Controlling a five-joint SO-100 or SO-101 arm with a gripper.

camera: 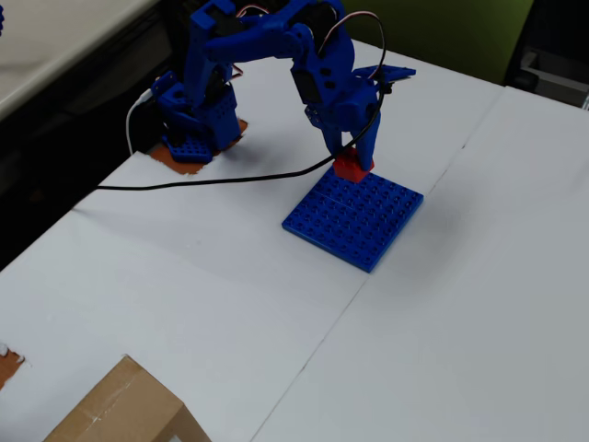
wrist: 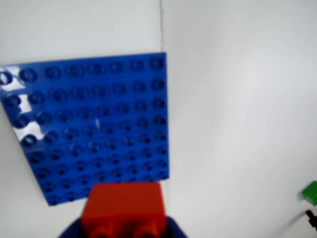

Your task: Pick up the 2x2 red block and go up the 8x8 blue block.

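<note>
- The gripper (camera: 353,158) is closed on the red brick (camera: 352,167); in the wrist view the brick (wrist: 124,206) sits at the bottom edge with blue finger parts showing on either side below it, so it looks pinched from both sides.
- In the overhead view the brick hangs at the far corner of the blue plate (camera: 354,217), at or over its edge. It does not touch the studs but hovers a few centimetres above them.
- The wrist view has the plate (wrist: 94,129) spread out ahead of the brick, studs facing up. That suits the job: the brick is carried low with the plate in plain sight, so it can be lined up with the stud grid.
- The plate lies flat on the white table (camera: 479,304), beside a seam between two sheets, well clear of the arm's base (camera: 193,138).
- My judgement: pickup is done and the brick is nearly placed; it may need shifting further inward onto the plate before pressing down.
- A black cable (camera: 212,180) trails across the table near the plate, and a cardboard box (camera: 124,410) sits at the near edge, out of the way.
- A small green thing (wrist: 310,192) shows at the right edge of the wrist view; too little is seen to name it.
</note>
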